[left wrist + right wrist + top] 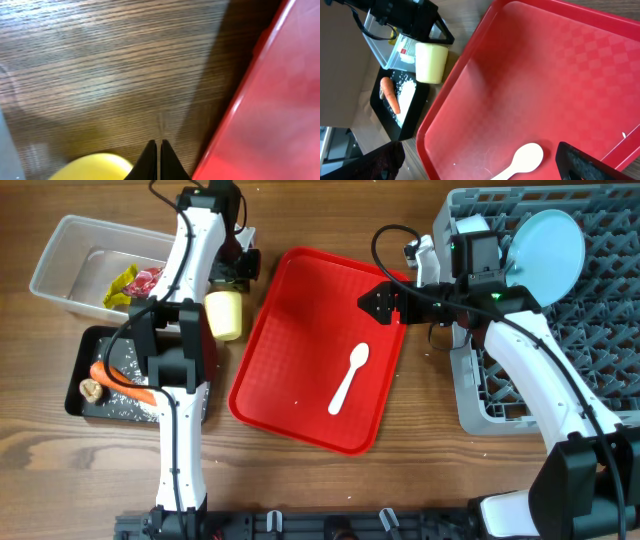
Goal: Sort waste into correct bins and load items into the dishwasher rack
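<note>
both empty: left gripper (158, 146) closed beside yellow cup (90, 168), right gripper (475, 150) spread near spoon (521, 160).

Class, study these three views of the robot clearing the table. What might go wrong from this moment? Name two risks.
1. The white spoon lies flat on the smooth red tray; the open right gripper may push it along instead of gripping it.
2. The yellow cup seems to lie on its side by the shut left gripper; a nudge might roll it against the black tray.

Bare red tray (300, 310) around white spoon (349, 377) (rim raised)
</note>
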### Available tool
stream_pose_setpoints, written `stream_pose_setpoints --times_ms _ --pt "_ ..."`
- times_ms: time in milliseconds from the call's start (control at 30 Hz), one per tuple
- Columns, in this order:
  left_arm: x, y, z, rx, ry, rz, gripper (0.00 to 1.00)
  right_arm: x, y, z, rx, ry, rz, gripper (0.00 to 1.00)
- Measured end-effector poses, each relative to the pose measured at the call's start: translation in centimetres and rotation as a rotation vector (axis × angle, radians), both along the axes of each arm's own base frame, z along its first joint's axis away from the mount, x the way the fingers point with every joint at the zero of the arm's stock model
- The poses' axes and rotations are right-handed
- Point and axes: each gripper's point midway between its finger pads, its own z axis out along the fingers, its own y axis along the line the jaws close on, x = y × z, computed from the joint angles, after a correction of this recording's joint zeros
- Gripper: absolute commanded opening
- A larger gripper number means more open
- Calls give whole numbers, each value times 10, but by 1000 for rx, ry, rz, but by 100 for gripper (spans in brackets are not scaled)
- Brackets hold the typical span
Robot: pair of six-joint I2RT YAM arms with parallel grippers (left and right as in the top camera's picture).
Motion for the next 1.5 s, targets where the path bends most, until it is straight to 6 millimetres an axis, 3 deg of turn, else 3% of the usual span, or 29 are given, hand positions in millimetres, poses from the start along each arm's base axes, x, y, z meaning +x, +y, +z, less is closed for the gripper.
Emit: stream_pose_setpoints --times_ms 67,100,133,200,300,367,533,733,900,1000,1033,1133,1333,1500 --pt "-1 -3 2 -13 3 11 4 0 0 0 3 5 -4 99" --pt "-3 -4 6 -18 8 14 12 0 0 0 4 8 -7 100" --pt "-2 -5 13 -24 -3 17 29 0 0 0 6 11 -10 99" --pt "3 -6 31 -32 -46 17 44 0 0 0 7 13 -11 100" --pt "11 -6 62 -41 -135 -41 54 0 0 0 7 13 -12 100" --pt "3 -3 66 -18 -124 -116 59 0 0 0 8 15 -14 99" --pt "-10 -2 63 56 -95 -342 56 1 0 1 9 11 -14 100" --pt "-21 0 62 53 -58 -454 63 1 0 0 10 14 -16 100" --pt "-38 -10 38 -6 43 -514 58 1 0 0 10 14 -16 99" --pt "-44 -15 37 -22 64 -541 42 0 0 0 9 17 -16 100" --pt "-47 -15 38 -26 74 -545 36 0 0 0 9 19 -16 100" --pt "-61 -13 40 -33 132 -544 40 -1 0 -1 8 23 -16 100" --pt "-60 -13 40 -20 144 -449 42 -1 0 -1 8 23 -16 100" --pt "-60 -12 40 17 163 -300 37 -1 0 -1 8 26 -16 100"
